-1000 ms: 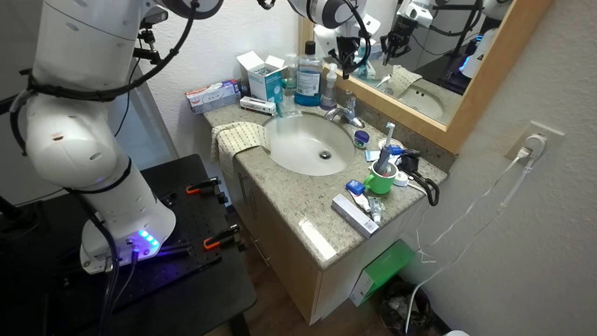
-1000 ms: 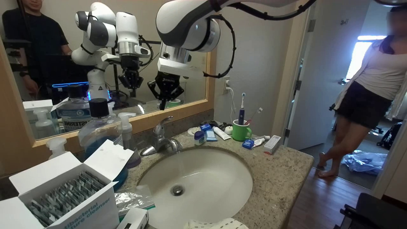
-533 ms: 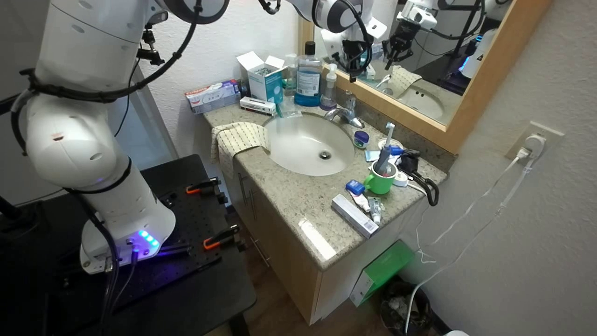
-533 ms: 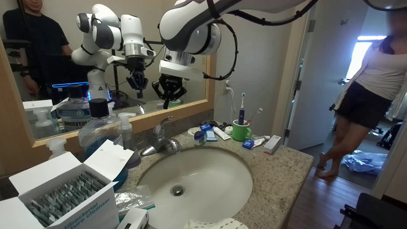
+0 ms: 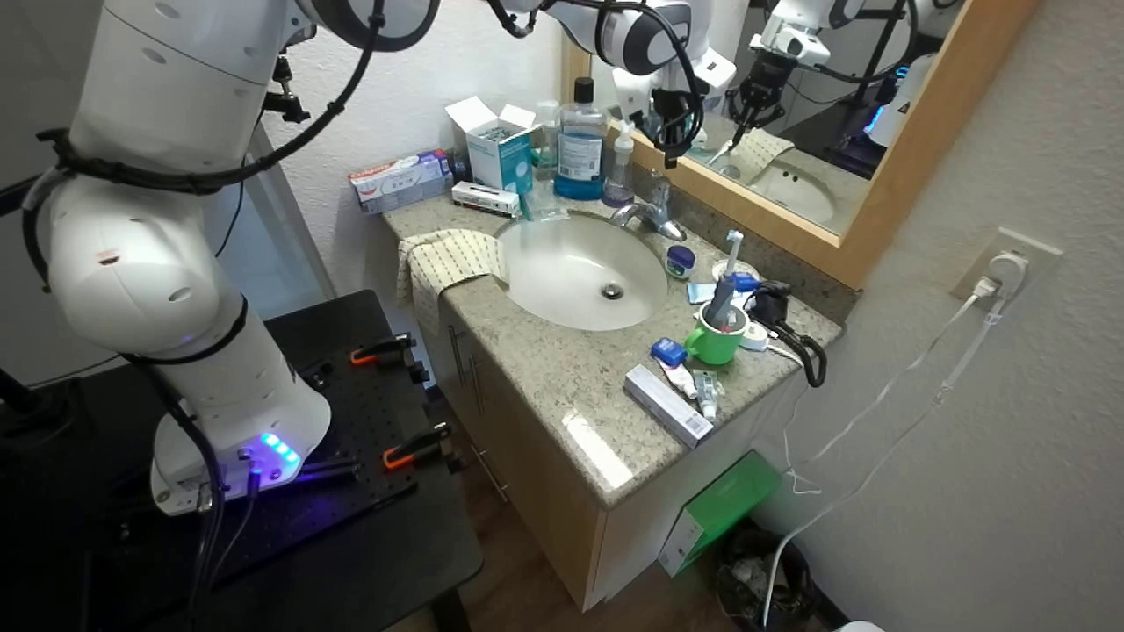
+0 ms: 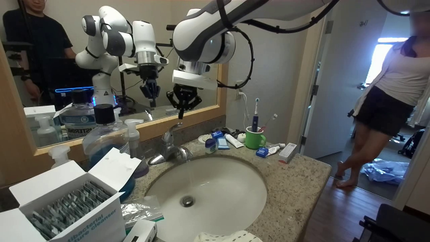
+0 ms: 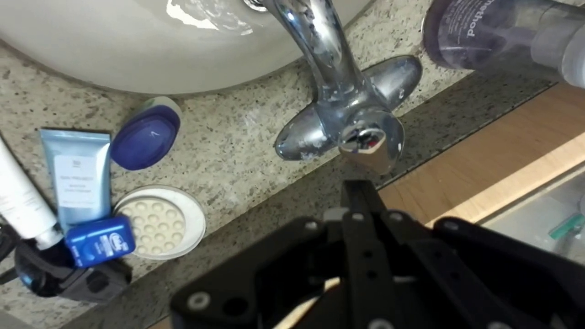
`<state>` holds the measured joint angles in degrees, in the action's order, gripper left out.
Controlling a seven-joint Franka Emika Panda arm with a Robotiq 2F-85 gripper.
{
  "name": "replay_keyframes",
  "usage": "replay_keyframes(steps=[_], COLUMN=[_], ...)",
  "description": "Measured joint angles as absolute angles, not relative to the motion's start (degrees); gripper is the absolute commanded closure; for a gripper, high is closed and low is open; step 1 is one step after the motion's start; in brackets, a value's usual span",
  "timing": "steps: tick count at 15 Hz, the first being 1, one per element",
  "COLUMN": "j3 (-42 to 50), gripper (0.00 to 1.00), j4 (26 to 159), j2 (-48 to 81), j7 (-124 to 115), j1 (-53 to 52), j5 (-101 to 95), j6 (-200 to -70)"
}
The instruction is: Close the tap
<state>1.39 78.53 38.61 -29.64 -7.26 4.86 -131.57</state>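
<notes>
The chrome tap [image 6: 169,148] stands at the back rim of the oval basin, under the mirror. It also shows in an exterior view [image 5: 652,213] and in the wrist view [image 7: 340,91]. Its single lever on top is tilted up. A faint stream of water seems to fall from its spout into the basin [image 6: 231,188]. My black gripper [image 6: 181,116] points down just above the lever, with a small gap. In the wrist view its shut fingertips [image 7: 361,187] are together, empty, on the mirror side of the lever top [image 7: 370,139]. The gripper also shows in an exterior view [image 5: 670,161].
The wooden mirror frame [image 7: 480,178] and stone backsplash are close behind the fingers. A soap pump bottle [image 7: 484,36] and a blue mouthwash bottle [image 5: 580,149] stand beside the tap. A blue-capped jar [image 7: 146,137], tubes and a green mug [image 6: 254,138] stand on the other side.
My gripper has moved right and slightly down in both exterior views, from in front of the mirror to above the tap's lever. The tap and the other things have not moved.
</notes>
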Motion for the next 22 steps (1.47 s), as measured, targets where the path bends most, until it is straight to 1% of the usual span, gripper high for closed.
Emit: replay_keyframes(steps=[22], j3=[1.15], gripper=[1.00], j4=[78.54], j2=[39.69], j7=[-29.72], j1=[-7.47], j5=[4.99], j6=[-131.29])
